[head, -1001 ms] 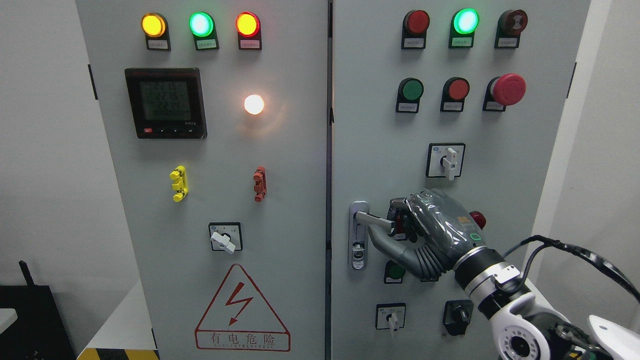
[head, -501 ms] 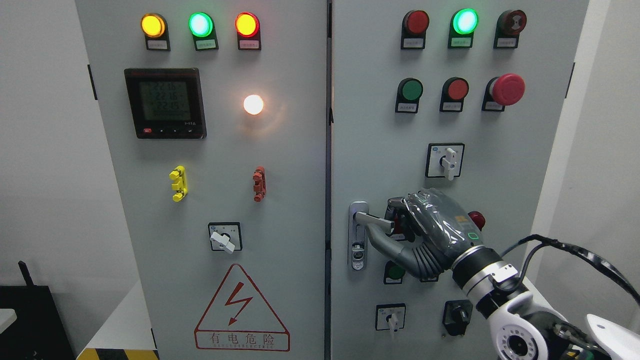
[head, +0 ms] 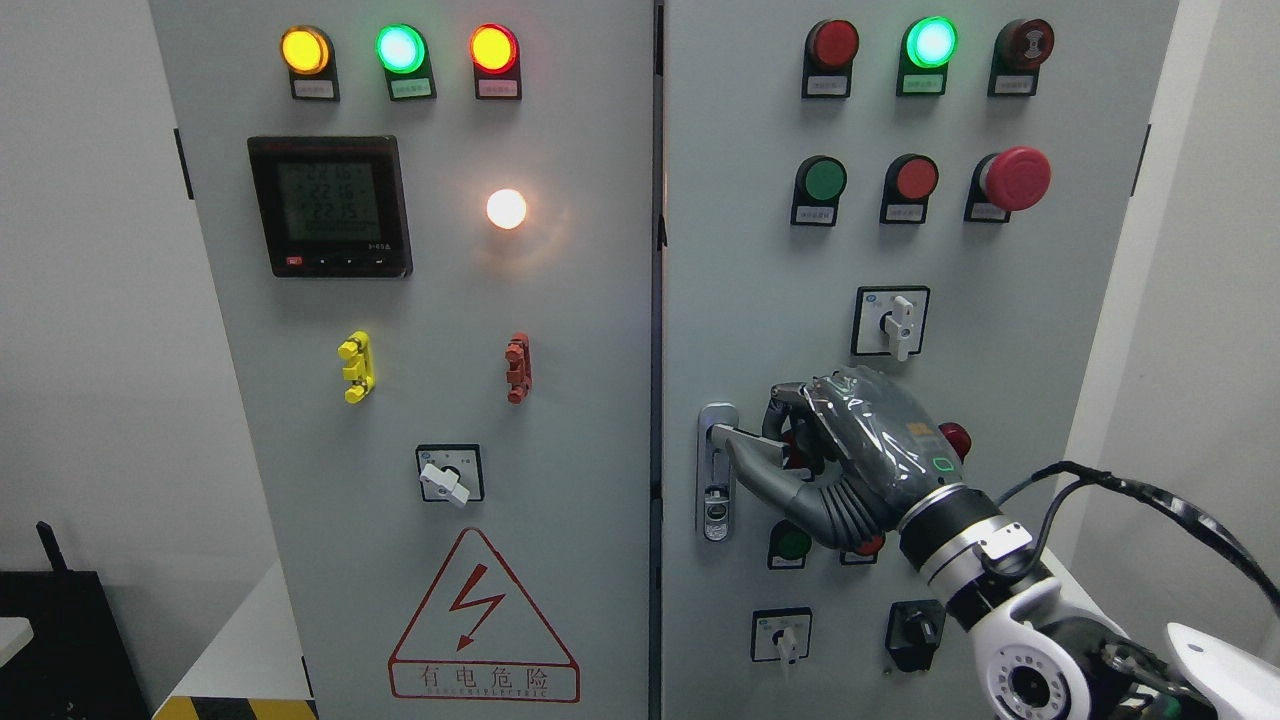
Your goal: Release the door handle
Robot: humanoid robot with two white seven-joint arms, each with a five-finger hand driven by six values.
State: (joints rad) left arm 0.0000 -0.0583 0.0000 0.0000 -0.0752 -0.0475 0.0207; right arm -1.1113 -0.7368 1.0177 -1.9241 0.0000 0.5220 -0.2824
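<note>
Fingers of the right hand (head: pixel 840 450) are curled around the door handle (head: pixel 738 440), whose lever juts rightward from its plate on the right cabinet door (head: pixel 760 290); release must be made rightward.

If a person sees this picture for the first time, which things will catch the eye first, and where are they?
The lit lamps along the cabinet's top stand out first: the green lamp at upper right, and the white light glowing left of centre. Next comes the right hand, low on the right door, its fingers curled on the door handle. The red mushroom button stands above it.
</note>
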